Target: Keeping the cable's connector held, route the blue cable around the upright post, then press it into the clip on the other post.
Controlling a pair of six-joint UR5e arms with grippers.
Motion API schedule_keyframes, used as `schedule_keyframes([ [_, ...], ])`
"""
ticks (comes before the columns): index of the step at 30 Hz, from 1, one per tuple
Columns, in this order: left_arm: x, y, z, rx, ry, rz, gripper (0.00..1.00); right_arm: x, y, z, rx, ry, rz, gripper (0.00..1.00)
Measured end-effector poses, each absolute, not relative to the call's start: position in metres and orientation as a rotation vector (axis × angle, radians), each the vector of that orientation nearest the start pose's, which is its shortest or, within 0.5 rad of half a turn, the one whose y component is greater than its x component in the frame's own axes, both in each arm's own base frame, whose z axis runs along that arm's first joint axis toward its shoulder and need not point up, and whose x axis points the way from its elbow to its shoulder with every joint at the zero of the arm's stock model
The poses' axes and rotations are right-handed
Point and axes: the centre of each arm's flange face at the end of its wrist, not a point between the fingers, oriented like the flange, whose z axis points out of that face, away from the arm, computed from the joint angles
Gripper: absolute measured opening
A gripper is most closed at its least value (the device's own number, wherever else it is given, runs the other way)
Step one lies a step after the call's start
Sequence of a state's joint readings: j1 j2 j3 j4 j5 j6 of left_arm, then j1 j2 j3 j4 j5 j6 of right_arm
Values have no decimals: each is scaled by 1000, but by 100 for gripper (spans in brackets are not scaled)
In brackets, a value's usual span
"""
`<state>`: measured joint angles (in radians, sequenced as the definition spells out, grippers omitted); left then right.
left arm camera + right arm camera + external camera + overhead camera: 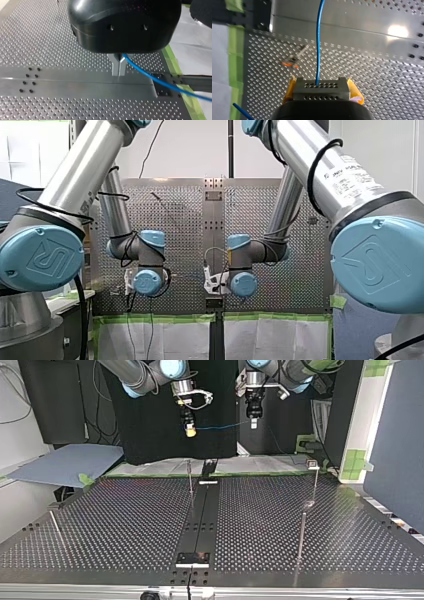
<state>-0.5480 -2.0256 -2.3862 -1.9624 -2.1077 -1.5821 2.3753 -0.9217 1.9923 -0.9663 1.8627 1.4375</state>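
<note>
In the top view both grippers hang high above the table's far edge, with the blue cable [220, 426] stretched nearly level between them. My right gripper [190, 431], at that view's left, has its yellow pads [354, 91] shut on the grey drilled connector [321, 89], and the cable [318, 42] runs straight out of it. My left gripper [119, 71] has its metal fingers shut on the cable [160, 82], which trails off to one side. A thin upright post [190, 479] stands below the grippers. Another post [315, 485] carries a small clip [312, 464] at its top.
A taller post [301, 535] stands nearer the top view's camera at its right, and a leaning rod [56, 527] at its left. A dark rail [200, 515] runs down the perforated table's [125, 525] middle. Green tape [150, 474] and white sheets line the far edge.
</note>
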Motion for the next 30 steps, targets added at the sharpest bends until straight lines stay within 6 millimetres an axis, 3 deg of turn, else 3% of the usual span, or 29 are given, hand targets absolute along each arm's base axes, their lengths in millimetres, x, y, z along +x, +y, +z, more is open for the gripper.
schedule_keyframes([
  [11,288,-260,93,-38,1640,34,0,461,-306,97,1644,-853,1426,0],
  [19,314,-261,131,-124,1582,55,0,486,-321,160,1616,-795,1547,0],
  [30,351,-262,202,-224,1485,72,0,506,-333,255,1542,-766,1706,0],
])
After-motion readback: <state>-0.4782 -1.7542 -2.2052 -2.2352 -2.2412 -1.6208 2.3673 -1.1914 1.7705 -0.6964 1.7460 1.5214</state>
